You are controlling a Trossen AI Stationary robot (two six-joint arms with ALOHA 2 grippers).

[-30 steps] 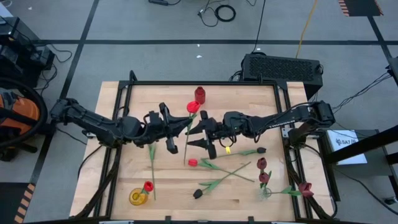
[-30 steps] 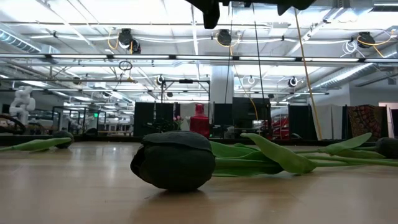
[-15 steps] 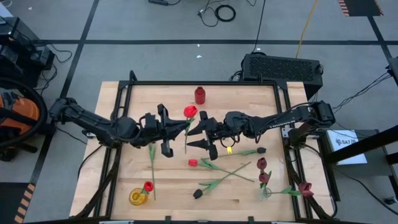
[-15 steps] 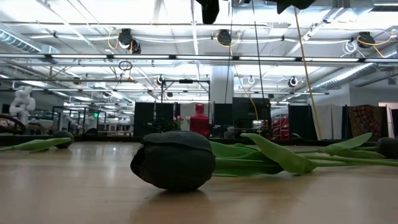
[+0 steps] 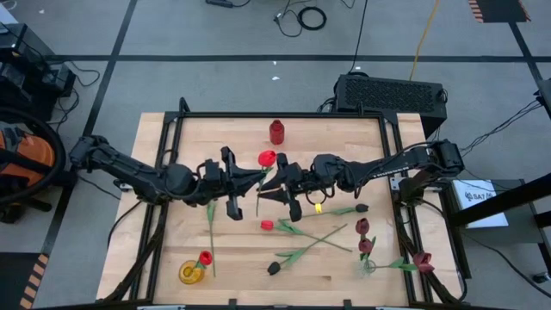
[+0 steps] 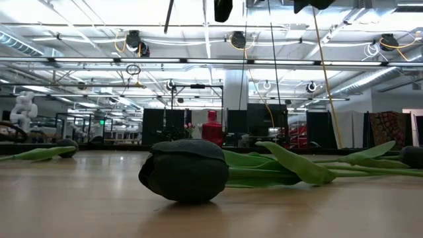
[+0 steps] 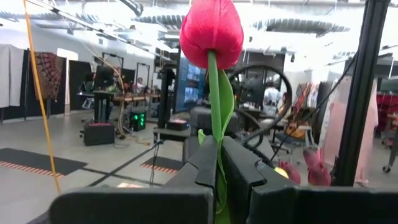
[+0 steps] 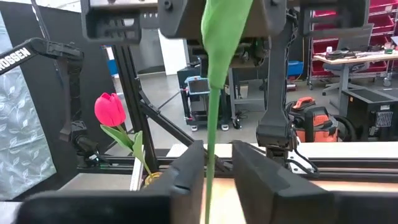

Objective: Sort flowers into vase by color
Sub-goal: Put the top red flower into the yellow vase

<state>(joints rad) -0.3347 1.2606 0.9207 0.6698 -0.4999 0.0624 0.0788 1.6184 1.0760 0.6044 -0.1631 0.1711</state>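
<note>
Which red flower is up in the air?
The red tulip held between both arms, clamped by the left gripper. The other red ones lie on the table or stand in vases.

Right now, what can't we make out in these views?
- Right gripper: contact on the stem unclear in the right wrist view, fingers flank it; too small from above.
- Yellow vase: opening too small, high view.
- Low view: black tulip blocks the table behind it.

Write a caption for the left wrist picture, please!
Left pincer holds a red tulip upright by its stem.
</note>
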